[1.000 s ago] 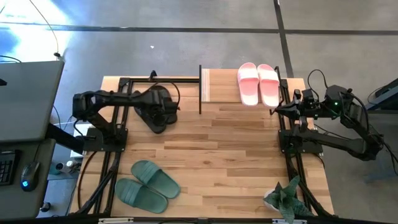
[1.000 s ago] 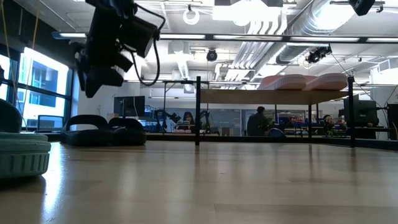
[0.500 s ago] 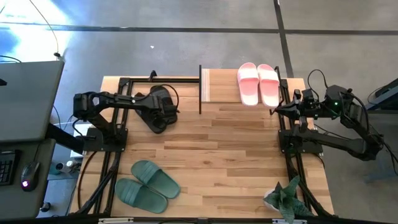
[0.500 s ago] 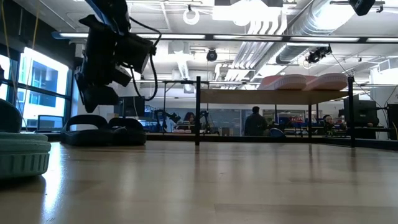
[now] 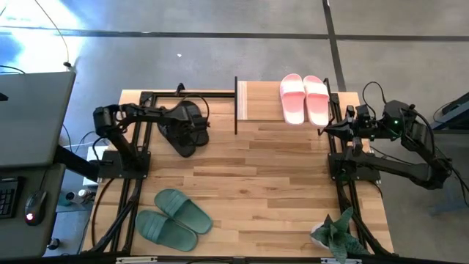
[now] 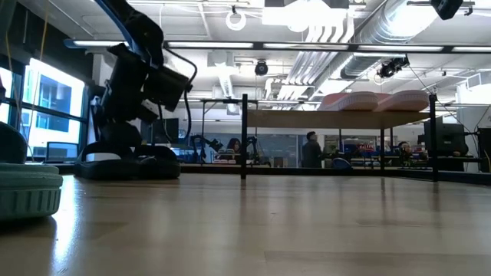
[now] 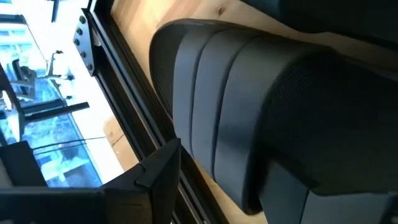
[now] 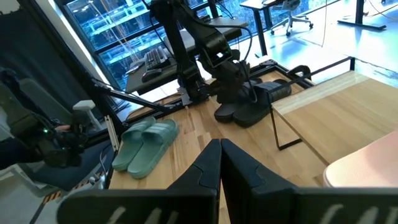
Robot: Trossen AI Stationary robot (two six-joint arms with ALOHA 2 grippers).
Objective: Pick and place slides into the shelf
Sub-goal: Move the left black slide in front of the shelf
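Left end effector point(image 5: 178, 126) lower, over black slides point(image 5: 187, 130)

Robotics lab in an open-plan office or industrial hall. Exposed ceiling ducts point(image 6: 349, 34) and strip lights overhead, polished concrete floor point(image 5: 220, 44), big windows point(image 6: 46, 107) at one side. More robot arms point(image 6: 207, 144) on benches farther back, people point(image 6: 311, 149) standing among desks. Desk with a keyboard point(image 5: 7, 199) and mouse point(image 5: 29, 217) just beside the wooden table point(image 5: 278, 191); office chairs point(image 8: 292, 15) beyond.
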